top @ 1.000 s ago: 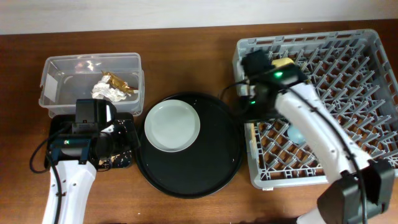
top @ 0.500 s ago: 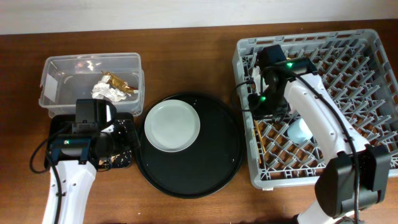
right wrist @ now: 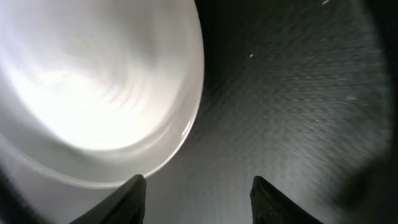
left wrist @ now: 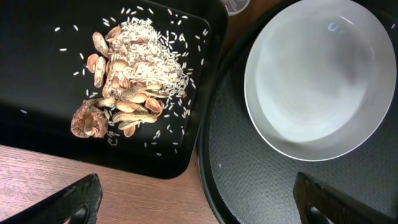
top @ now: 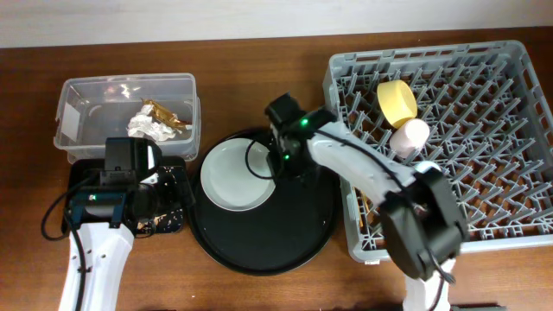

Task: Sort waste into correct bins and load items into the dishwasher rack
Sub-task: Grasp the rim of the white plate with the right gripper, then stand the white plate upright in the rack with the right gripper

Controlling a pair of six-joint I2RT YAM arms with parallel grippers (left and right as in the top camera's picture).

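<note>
The pale grey-green plate (top: 239,174) lies on the left part of the round black tray (top: 294,233). My right gripper (top: 285,162) hovers just past the plate's right rim, open, with only tray (right wrist: 298,93) between its fingertips; the plate (right wrist: 93,87) is up and to the left of them. My left gripper (left wrist: 205,208) stands wide open over the gap between the shallow black bin (left wrist: 37,124) and the plate (left wrist: 320,74). Food scraps with rice (left wrist: 130,68) lie in that bin. White paper (top: 149,128) and gold foil (top: 166,112) lie in the clear tub (top: 82,95). The yellow bowl (top: 397,101) and pink cup (top: 409,136) sit in the dishwasher rack (top: 484,104).
The right arm stretches from the table's front right across the rack's left side to the round tray. The left arm covers most of the shallow black bin (top: 82,168) in the overhead view. Bare wood lies between the tub and the rack.
My right arm has swung left out of the rack to the plate's right rim, and its jaws have opened. The bowl and pink cup now show. The left arm has not moved.
</note>
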